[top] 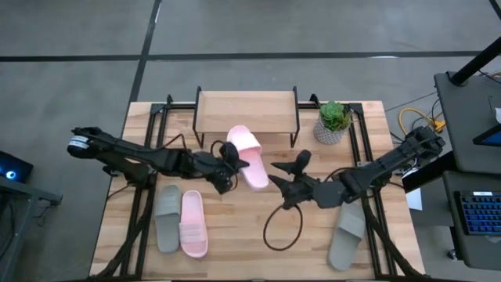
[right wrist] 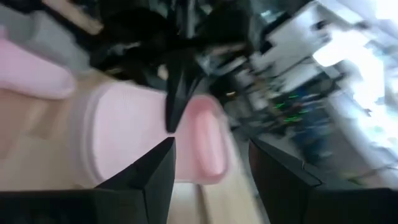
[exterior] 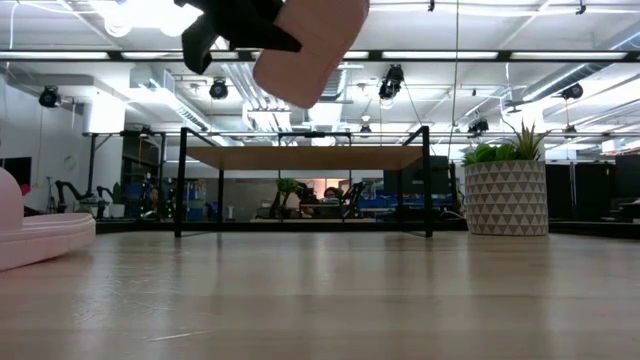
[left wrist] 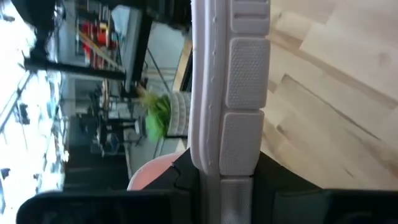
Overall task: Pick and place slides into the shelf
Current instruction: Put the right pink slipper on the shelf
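A light pink slide (top: 247, 157) hangs in the air in front of the shelf (top: 246, 113), high above the tabletop in the low view (exterior: 312, 42). My left gripper (top: 225, 168) is shut on it from the table's left. My right gripper (top: 283, 178) stands open just right of that slide, with nothing between its fingers; its wrist view shows the slide (right wrist: 149, 137) beyond them. A grey slide (top: 167, 218) and a second pink slide (top: 193, 223) lie soles down at the near left. Another grey slide (top: 347, 233) lies at the near right. My left gripper pinches the pink slide between its two fingers, through its thickness, near its nearer end (left wrist: 233, 171). One finger (left wrist: 286, 193) lies against the ribbed sole. The fingers come nearly level from the table's left. The slide is lifted clear, roughly sole down.
A potted plant (top: 333, 121) stands right of the shelf at the back. A black cable loop (top: 282, 227) hangs below my right arm over the table's middle. Black frame rails (top: 141, 196) run along both table sides. Bare wood lies between the two groups of slides.
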Robot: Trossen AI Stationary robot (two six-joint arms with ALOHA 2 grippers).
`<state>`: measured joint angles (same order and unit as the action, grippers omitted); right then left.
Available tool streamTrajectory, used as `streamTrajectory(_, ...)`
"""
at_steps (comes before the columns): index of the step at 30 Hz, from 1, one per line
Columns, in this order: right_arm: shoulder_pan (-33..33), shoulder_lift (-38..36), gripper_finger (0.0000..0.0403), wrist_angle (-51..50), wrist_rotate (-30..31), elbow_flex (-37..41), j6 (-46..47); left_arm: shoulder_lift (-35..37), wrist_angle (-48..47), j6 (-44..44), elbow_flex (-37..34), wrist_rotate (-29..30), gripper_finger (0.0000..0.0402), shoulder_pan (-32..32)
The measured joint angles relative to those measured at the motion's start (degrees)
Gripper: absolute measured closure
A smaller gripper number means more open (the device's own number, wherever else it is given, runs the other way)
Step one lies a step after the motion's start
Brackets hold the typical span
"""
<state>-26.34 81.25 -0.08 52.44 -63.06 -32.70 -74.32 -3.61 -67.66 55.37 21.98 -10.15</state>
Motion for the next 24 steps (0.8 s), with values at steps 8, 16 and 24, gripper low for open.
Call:
streamTrajectory(8,6.92,-0.20,0.0214,-12.13,-7.96,-5.51,8.60,-0.44,1.82,-3.12,0.00,0.61,0.0346,-1.31)
streamTrajectory(16,10.51,0.79,0.0216,-11.78,-12.54,-5.52,6.65,-0.77,2.95,-3.83,0.11,0.76,0.0346,-1.49)
streamTrajectory(24,12.96,2.23,0.0216,-11.57,-12.52,-5.95,4.75,-1.14,4.34,-5.32,0.37,0.79,0.0346,-1.69)
